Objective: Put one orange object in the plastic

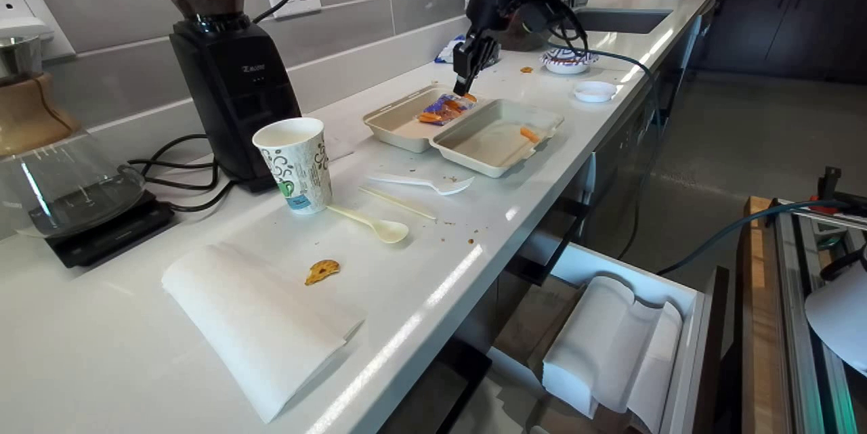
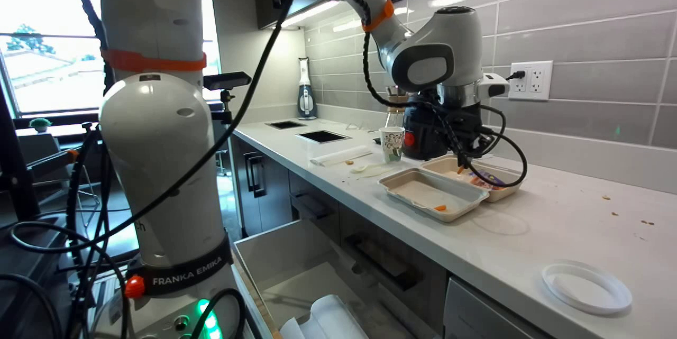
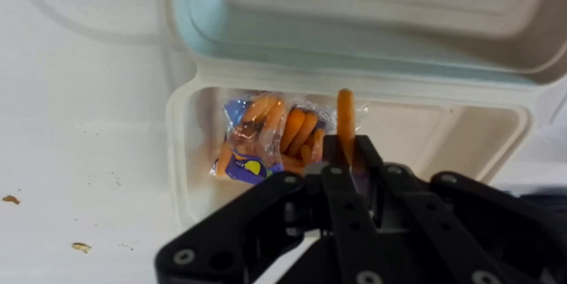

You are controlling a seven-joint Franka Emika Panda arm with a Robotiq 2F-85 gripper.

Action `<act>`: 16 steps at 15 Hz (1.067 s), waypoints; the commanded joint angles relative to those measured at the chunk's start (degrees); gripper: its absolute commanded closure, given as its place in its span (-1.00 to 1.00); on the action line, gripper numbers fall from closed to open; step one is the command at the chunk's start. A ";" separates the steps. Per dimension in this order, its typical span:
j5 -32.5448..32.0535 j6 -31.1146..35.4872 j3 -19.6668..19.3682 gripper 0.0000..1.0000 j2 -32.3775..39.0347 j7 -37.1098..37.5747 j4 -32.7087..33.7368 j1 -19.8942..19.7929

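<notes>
My gripper (image 3: 349, 153) is shut on a finger-sized orange object (image 3: 345, 113), which sticks out past the fingertips. In both exterior views the gripper (image 1: 463, 87) (image 2: 462, 162) hangs low over the far tray half (image 1: 399, 124), by the clear plastic bag (image 1: 443, 110) of orange pieces. In the wrist view the bag (image 3: 270, 138) lies just left of the held piece and shows several orange pieces. The hinged plastic tray half (image 1: 477, 143) with a pale rim and darker inside is nearer the counter edge. One loose orange piece (image 1: 529, 134) (image 2: 440, 208) lies in it.
A patterned paper cup (image 1: 298, 166), spoons (image 1: 379, 225) and a black grinder (image 1: 234, 89) stand to one side of the trays. A white lid (image 2: 586, 286) lies beyond the other side. An open drawer (image 1: 623, 278) juts out below the counter.
</notes>
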 commanded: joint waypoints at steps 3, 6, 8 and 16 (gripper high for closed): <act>-3.05 -2.18 -0.28 0.95 6.48 2.28 5.86 0.47; -6.04 -1.72 1.93 0.95 8.63 5.17 8.61 -1.60; -8.59 -2.04 2.41 0.95 9.83 7.41 10.44 -2.16; -15.37 -7.85 4.12 0.95 9.76 11.89 13.37 -3.96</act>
